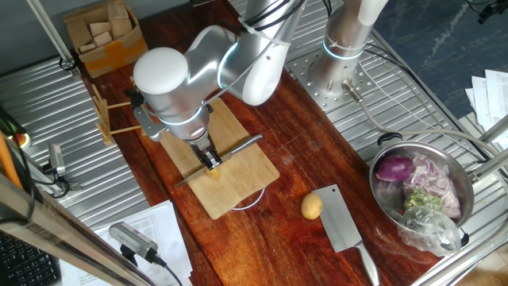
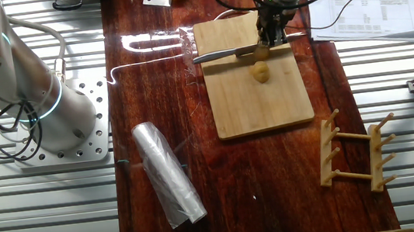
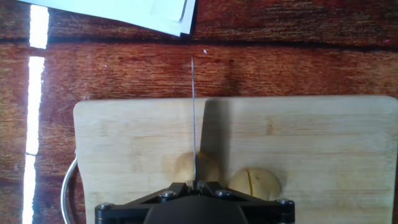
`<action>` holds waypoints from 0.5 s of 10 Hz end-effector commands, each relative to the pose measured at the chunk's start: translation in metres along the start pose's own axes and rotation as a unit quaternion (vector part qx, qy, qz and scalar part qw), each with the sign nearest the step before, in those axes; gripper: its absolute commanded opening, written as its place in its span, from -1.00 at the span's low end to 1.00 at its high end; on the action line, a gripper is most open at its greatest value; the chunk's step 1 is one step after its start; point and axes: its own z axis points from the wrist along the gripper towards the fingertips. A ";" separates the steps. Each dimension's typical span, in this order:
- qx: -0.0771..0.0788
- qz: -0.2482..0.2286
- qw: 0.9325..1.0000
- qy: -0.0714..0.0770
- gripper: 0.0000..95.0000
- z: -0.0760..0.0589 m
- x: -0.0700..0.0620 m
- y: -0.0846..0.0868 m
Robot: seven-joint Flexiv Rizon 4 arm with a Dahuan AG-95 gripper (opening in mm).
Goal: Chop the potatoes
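The wooden cutting board (image 2: 256,79) lies on the dark red tabletop (image 2: 149,83) and serves as the landmark. The gripper (image 2: 269,32) hangs over the board's far part in the other fixed view, its fingers clenched on the blade of a knife (image 2: 219,53), which lies across the board. In the hand view the blade (image 3: 194,118) appears edge-on as a thin vertical line running down onto one of the potatoes (image 3: 194,167), which sits on the board directly under the gripper (image 3: 194,185). A second small potato (image 3: 255,182) rests just beside the first on the board, bearing a slit across its top. In the one fixed view only a yellow bit of potato (image 1: 214,168) shows below the gripper (image 1: 208,156).

Off the board, a larger golden-brown potato (image 1: 311,206) lies on the tabletop next to a cleaver (image 1: 343,226). A metal bowl (image 1: 421,193) with purple onion stands beyond those. A wooden rack (image 2: 352,152) sits near the board's opposite end, and a clear plastic roll (image 2: 167,174) lies on the tabletop.
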 end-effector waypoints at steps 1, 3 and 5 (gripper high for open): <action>0.001 0.002 1.000 -0.003 -1.00 0.012 -0.001 -0.001; 0.002 0.002 1.000 -0.002 -1.00 0.014 -0.002 -0.001; 0.001 0.001 1.000 -0.002 -1.00 0.014 -0.002 -0.001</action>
